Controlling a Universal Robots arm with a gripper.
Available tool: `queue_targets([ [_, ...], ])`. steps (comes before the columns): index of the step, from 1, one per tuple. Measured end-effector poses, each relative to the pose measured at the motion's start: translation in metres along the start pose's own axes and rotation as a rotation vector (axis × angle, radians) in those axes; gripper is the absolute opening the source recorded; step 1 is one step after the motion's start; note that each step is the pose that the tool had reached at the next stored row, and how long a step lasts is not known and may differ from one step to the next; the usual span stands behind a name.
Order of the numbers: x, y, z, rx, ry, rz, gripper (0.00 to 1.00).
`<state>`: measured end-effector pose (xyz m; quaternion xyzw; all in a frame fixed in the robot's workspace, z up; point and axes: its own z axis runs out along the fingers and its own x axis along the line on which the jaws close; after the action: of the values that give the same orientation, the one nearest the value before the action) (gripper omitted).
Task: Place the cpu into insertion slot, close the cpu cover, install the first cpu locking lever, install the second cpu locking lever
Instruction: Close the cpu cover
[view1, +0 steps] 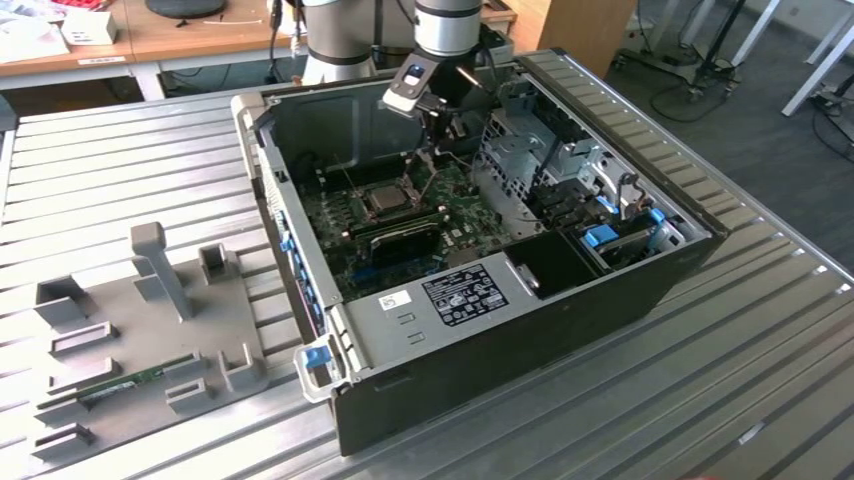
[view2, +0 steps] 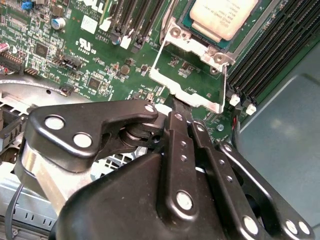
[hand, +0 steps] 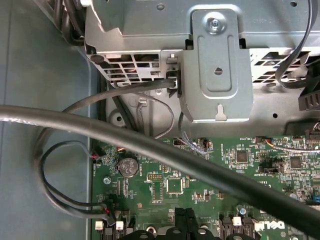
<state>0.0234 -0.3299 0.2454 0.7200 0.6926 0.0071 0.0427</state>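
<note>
In the exterior view, the gripper (view1: 435, 135) was seen in the upper middle of the frame, inside the open computer case (view1: 561, 300), just above the cpu (view1: 388, 199) near the frame's centre. In the second wrist view, the cpu was seated in the insertion slot (view2: 176, 33). The fingers (view2: 179, 131) were pressed together, tips at the free edge of the tilted-up cpu cover (view2: 192, 94); whether that edge was pinched could not be told.

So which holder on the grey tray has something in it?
The low holder at the exterior view's lower left: only it holds the green memory stick.
</note>
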Motion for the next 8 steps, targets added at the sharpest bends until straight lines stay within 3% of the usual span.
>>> queue_targets([
  [8,-0.0002,-0.0126,0.0018,-0.0006,-0.014,-0.001,0.11],
])
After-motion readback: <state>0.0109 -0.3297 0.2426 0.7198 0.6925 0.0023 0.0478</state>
